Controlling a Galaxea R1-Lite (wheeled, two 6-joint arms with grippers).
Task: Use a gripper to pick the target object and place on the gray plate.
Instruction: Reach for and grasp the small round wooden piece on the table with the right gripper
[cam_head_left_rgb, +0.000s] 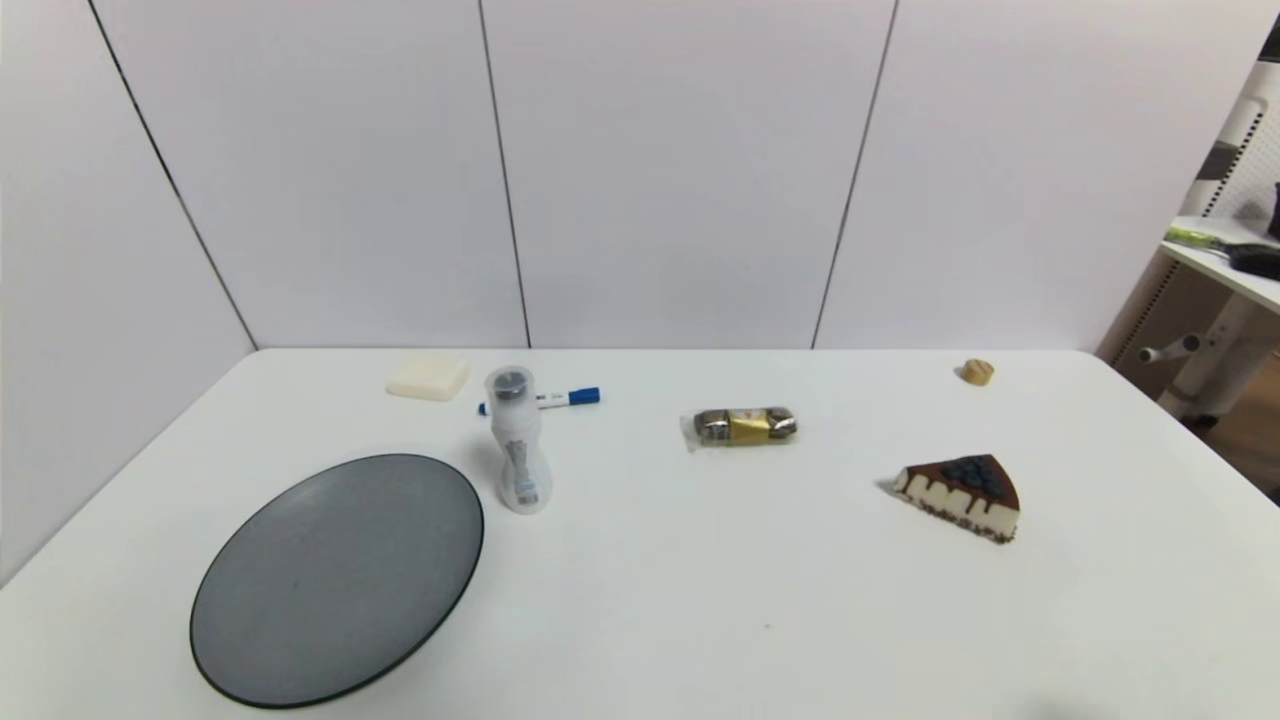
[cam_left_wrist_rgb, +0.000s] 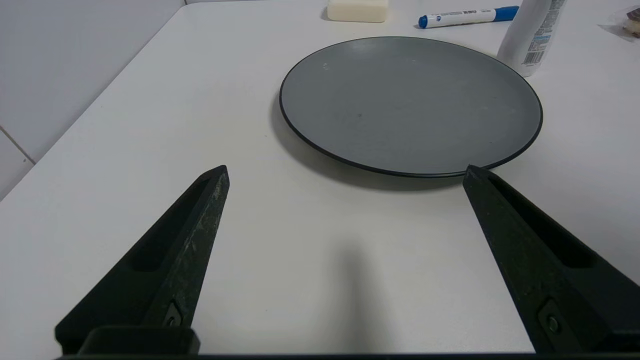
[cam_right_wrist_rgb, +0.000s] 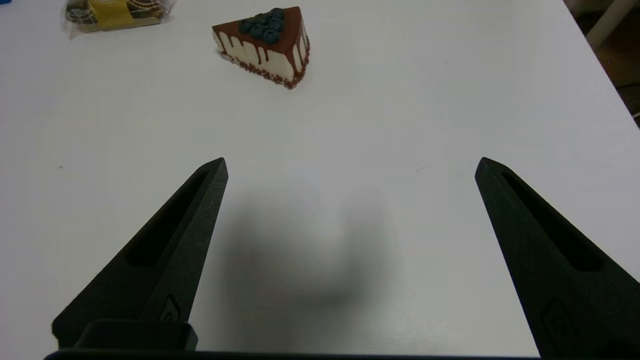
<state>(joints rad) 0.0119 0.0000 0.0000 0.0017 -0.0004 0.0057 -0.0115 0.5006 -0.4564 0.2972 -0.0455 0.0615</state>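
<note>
The target object (cam_head_left_rgb: 977, 372), a tiny tan-brown nut-like lump, lies at the far right of the white table. The gray plate (cam_head_left_rgb: 340, 575) sits at the near left and also shows in the left wrist view (cam_left_wrist_rgb: 410, 105). My left gripper (cam_left_wrist_rgb: 345, 172) is open and empty, low over the table just short of the plate's near rim. My right gripper (cam_right_wrist_rgb: 350, 165) is open and empty over bare table, with the cake slice (cam_right_wrist_rgb: 265, 45) ahead of it. Neither gripper shows in the head view. The target object is out of both wrist views.
A cake slice (cam_head_left_rgb: 962, 495) lies at the right, a gold-banded wrapped snack bar (cam_head_left_rgb: 742, 426) in the middle, a white bottle (cam_head_left_rgb: 517, 440) beside the plate, a blue marker (cam_head_left_rgb: 560, 399) and a cream block (cam_head_left_rgb: 428, 378) at the back left. The table's right edge (cam_head_left_rgb: 1200, 440) is near the target.
</note>
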